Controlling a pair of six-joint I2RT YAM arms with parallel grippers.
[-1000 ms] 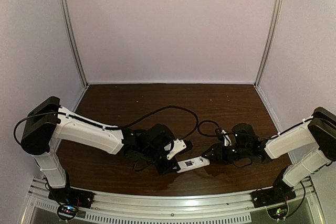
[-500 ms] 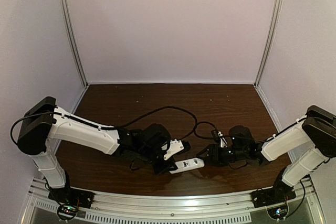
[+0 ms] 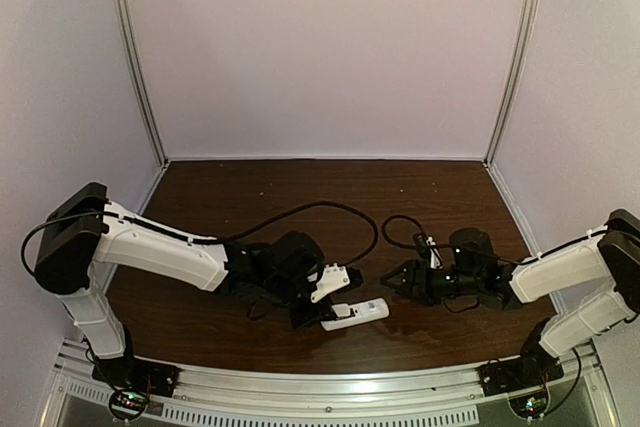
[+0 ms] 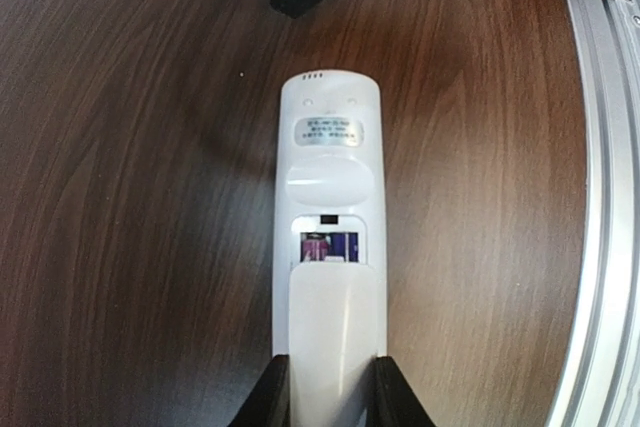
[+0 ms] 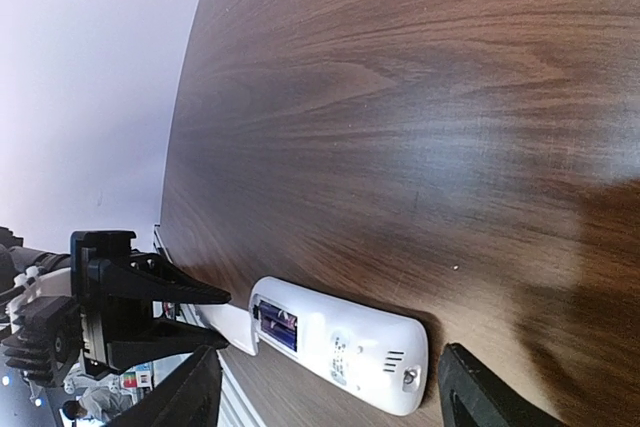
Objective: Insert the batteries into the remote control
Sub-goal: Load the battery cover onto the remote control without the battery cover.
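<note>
**Left gripper**: jaws narrow and closed on the two long sides of the remote's battery cover. One finger presses each edge at the end nearest the wrist. The remote lies back-up on the table and runs straight out from the fingertips. Its far end points toward the right gripper.

Just beyond the fingertips, the white cover sits over the near part of the battery bay. The strip of bay past the cover's edge is uncovered. There the batteries show side by side, purple-blue, with a reddish patch on one. Farther out along the remote's back come an oval recess and then a small grey label. A metal rail runs along the table edge to one side of the hand.

**Right gripper**: jaws wide, with nothing between them. It stands past the remote's free end, apart from it, with its fingertips turned toward it. In the right wrist view the remote lies ahead of the hand, across the gap between the two fingers. The open strip of bay and the batteries are in sight there, and the left gripper clamps the battery cover at the remote's far end.
</note>
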